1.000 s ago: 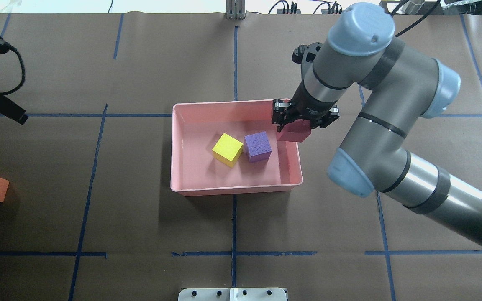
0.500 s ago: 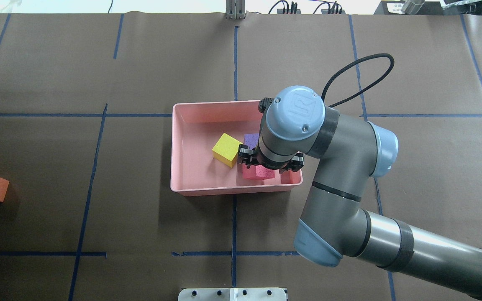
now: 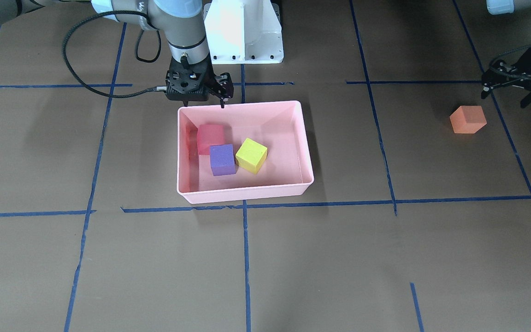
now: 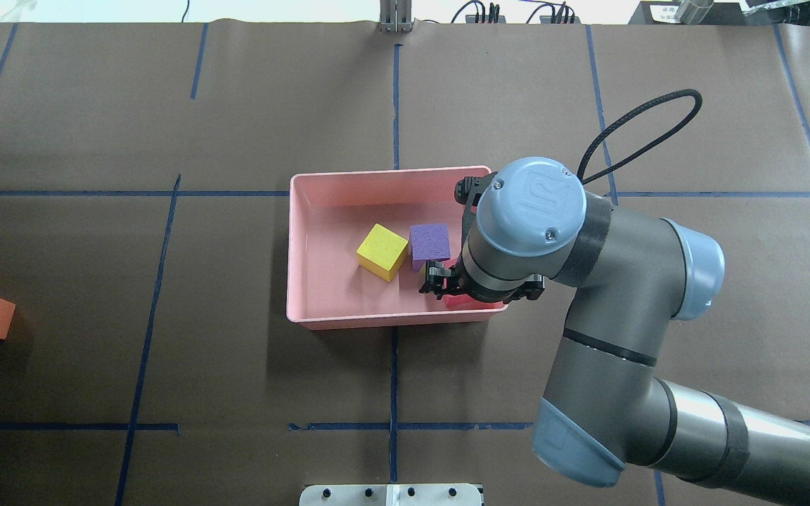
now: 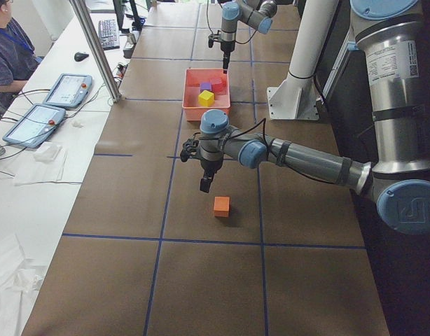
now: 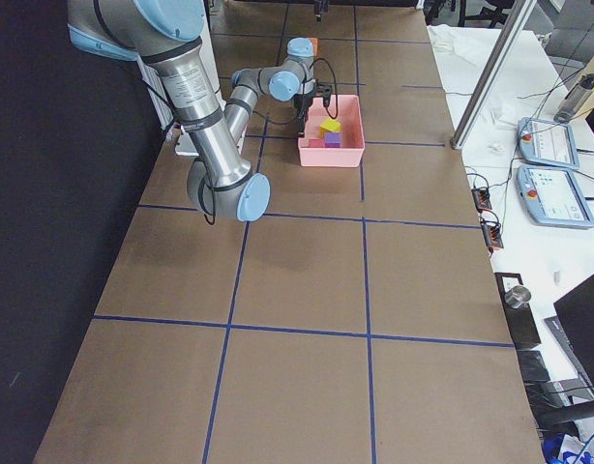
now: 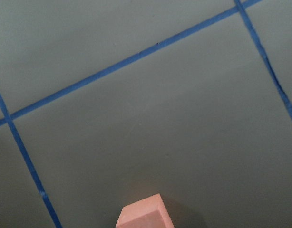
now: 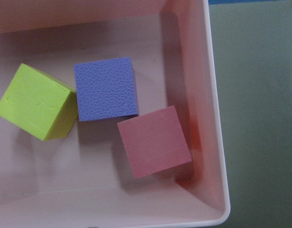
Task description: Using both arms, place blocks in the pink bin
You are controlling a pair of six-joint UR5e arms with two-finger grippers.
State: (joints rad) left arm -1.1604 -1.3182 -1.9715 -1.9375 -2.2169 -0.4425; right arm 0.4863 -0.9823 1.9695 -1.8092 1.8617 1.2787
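Three of the four blocks already lie inside the pink bin [image 3: 242, 197]. The red-pink block [image 3: 210, 137] rests flat on the bin's floor near the corner on the robot's right, just beside the side wall. The purple block [image 3: 222, 159] touches it, or nearly so, and the yellow block [image 3: 251, 155] sits against the purple one, toward the bin's middle.

The right gripper [image 3: 199, 94] hangs above the bin's rim at that same corner. Its fingers are spread and hold nothing, which fits a block just let go, with the fingers kept wide so they do not drag it.

The orange block [image 3: 467, 119] is the one left outside. It sits on the table [image 3: 339, 258] well apart from the bin, out on the robot's left. The left gripper [image 3: 505, 97] hovers just beyond that block, on the side away from the bin. Its fingers look spread and empty, probably readied to straddle the cube. The wrist view shows only the block's top corner at the frame's lower edge, so the gripper is likely not yet centred over it.
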